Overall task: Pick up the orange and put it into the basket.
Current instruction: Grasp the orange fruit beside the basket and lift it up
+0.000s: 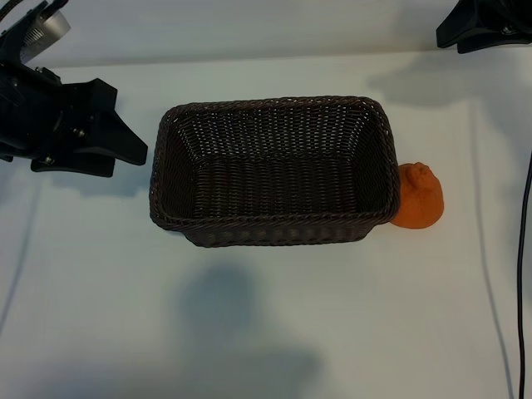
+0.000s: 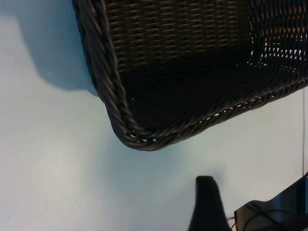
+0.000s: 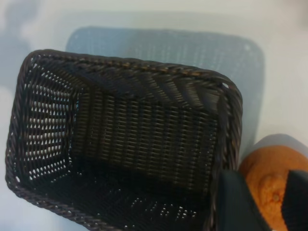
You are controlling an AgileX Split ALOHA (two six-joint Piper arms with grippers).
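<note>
The dark brown wicker basket (image 1: 274,101) stands in the middle of the white table, with nothing inside it. The orange (image 1: 418,198) lies on the table against the outside of the basket's right end. My left gripper (image 1: 125,125) hovers just left of the basket, open and empty; the left wrist view shows only one finger (image 2: 207,202) near a basket corner (image 2: 108,72). My right arm (image 1: 482,25) is at the back right edge of the exterior view. Its gripper (image 3: 265,178) is open, and the right wrist view shows the orange (image 3: 269,166) farther off between the fingers, beside the basket (image 3: 134,65).
Bare white table surrounds the basket, with wide free room in front. A dark cable (image 1: 524,249) runs along the right edge. Arm shadows fall on the table in front and at the back right.
</note>
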